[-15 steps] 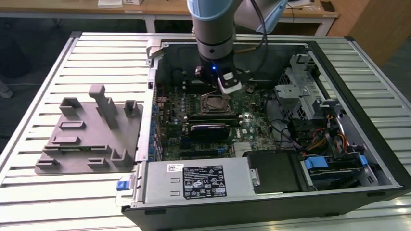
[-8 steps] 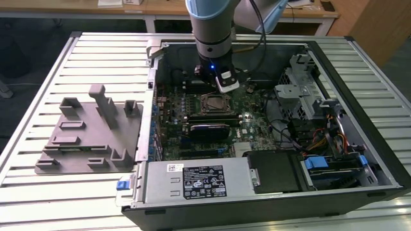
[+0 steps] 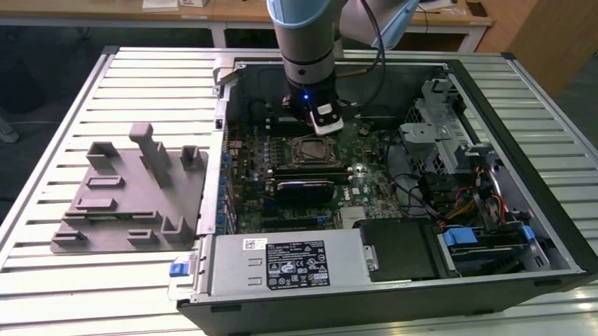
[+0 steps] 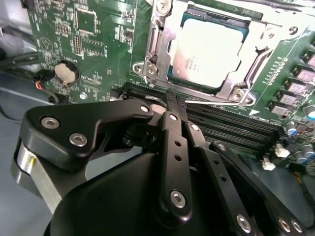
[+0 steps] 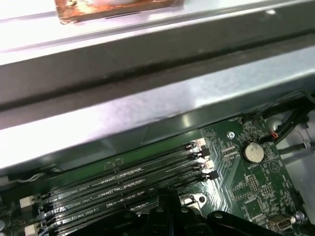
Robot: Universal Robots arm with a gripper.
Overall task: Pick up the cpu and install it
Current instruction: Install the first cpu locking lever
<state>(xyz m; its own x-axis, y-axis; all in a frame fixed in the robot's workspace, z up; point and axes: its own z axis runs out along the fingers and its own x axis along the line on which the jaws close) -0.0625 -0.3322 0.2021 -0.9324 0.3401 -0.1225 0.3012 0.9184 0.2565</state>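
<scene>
While the cpu (image 4: 209, 46) was seen seated in its socket (image 4: 162, 44) on the green board (image 4: 93, 34), the gripper (image 4: 173, 105) was held just beside it, fingers closed on nothing. It was judged light, stiff, slippery-topped and fragile underneath, best gripped by opposite edges.

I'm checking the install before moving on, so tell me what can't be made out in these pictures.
- Whether the cpu is fully seated: in the second wrist view the socket frame covers its edges.
- The claw tips: in the second wrist view they sit edge-on against the memory slots.
- The motherboard under the arm in the exterior view.
</scene>
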